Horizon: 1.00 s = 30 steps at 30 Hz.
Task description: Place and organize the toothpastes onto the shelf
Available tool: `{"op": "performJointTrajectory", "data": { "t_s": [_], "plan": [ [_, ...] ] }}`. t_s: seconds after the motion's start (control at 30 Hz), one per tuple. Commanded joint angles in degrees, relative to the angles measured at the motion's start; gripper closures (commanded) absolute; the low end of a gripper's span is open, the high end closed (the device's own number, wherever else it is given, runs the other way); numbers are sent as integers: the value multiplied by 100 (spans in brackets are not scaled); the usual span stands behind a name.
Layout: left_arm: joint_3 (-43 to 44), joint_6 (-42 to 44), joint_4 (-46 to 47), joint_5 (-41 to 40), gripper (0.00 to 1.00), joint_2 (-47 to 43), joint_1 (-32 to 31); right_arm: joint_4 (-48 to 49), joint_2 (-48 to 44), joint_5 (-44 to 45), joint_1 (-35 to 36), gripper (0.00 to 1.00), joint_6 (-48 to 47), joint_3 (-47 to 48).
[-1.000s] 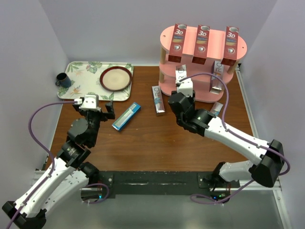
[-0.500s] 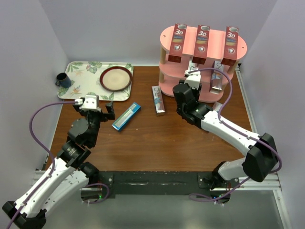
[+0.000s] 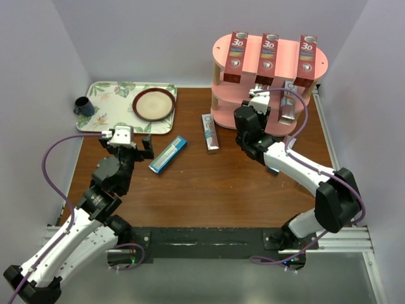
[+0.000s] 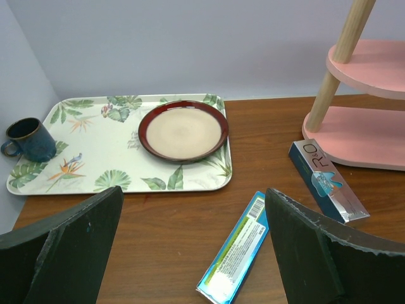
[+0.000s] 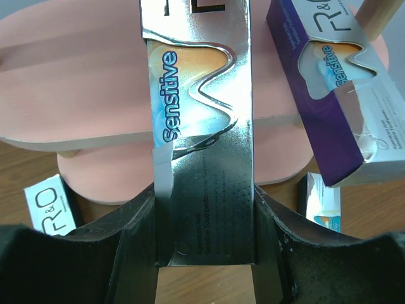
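Note:
The pink shelf (image 3: 221,52) stands at the back right with three red toothpastes (image 3: 268,58) across its top board. My right gripper (image 3: 256,104) reaches to the middle board (image 5: 76,95) and is shut on a silver "Sensitive" carton (image 5: 199,126), held lengthwise over that board. A purple carton (image 5: 329,95) lies on the same board just to its right. On the table lie a teal-blue carton (image 3: 168,154) and a silver-blue carton (image 3: 209,132). My left gripper (image 3: 130,147) is open, with the teal-blue carton (image 4: 237,250) low between its fingers (image 4: 316,247), untouched.
A floral tray (image 3: 104,104) at the back left carries a red-rimmed plate (image 3: 154,104) and a dark mug (image 3: 83,106). Another carton (image 3: 288,144) lies by the shelf's front right foot. A wooden post (image 4: 342,57) of the shelf rises close to the silver-blue carton (image 4: 326,180).
My right gripper has carried the silver carton to the right and farther in toward the shelf's middle board. The left arm has hardly moved.

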Motion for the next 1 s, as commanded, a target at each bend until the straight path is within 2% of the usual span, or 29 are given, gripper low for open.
{"op": "performJointTrajectory", "data": {
  "t_s": [0.0, 0.1, 0.63, 0.97],
  "plan": [
    [-26, 57, 167, 13, 0, -1, 20, 631, 107, 138, -72, 80, -146, 187],
    [-17, 57, 176, 13, 0, -10, 20, 710, 186, 130, -81, 79, -199, 231],
    [-44, 66, 194, 39, 0, -45, 20, 842, 239, 68, -160, 60, -305, 363],
    [-61, 75, 194, 39, 0, -89, 20, 825, 406, -37, -239, 56, -331, 530]
  ]
}}
